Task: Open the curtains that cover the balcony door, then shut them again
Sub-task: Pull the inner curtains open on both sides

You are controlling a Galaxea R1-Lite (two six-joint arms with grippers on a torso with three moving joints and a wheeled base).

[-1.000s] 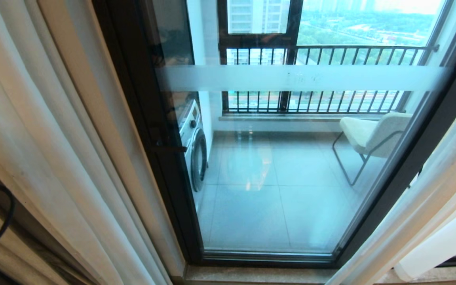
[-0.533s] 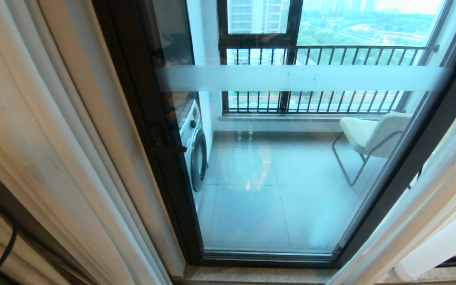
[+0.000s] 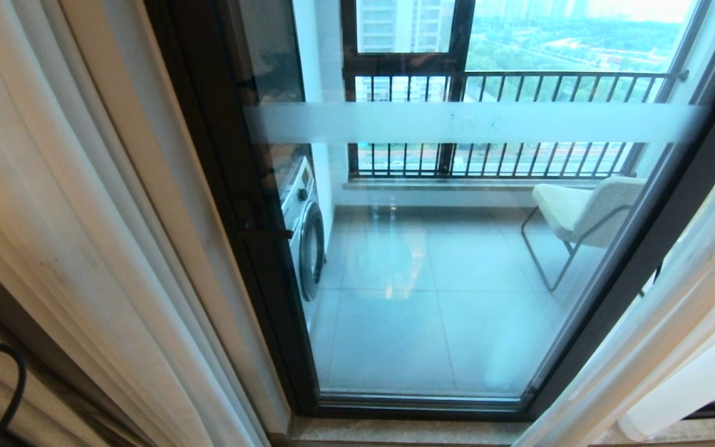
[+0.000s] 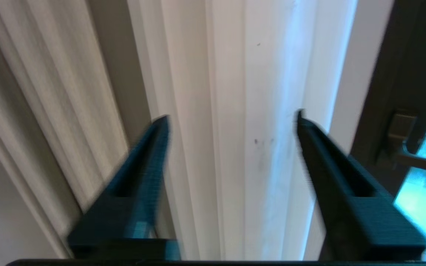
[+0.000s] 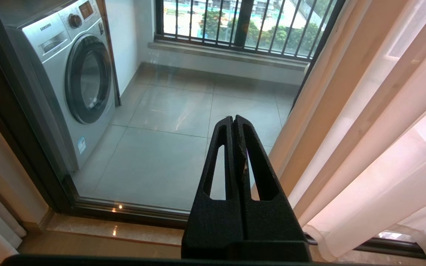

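The curtains are hanging bunched along the left of the head view, with a second panel gathered at the lower right, leaving the balcony door uncovered between them. In the left wrist view the left gripper is pointing straight at the left panel's vertical folds, its jaws standing apart with a bundle of fabric running lengthwise between the fingers; no firm pinch is showing. The right gripper is sitting pressed together, empty, aimed at the glass near the right panel. The left arm is clearly the nearer one for drawing that panel across.
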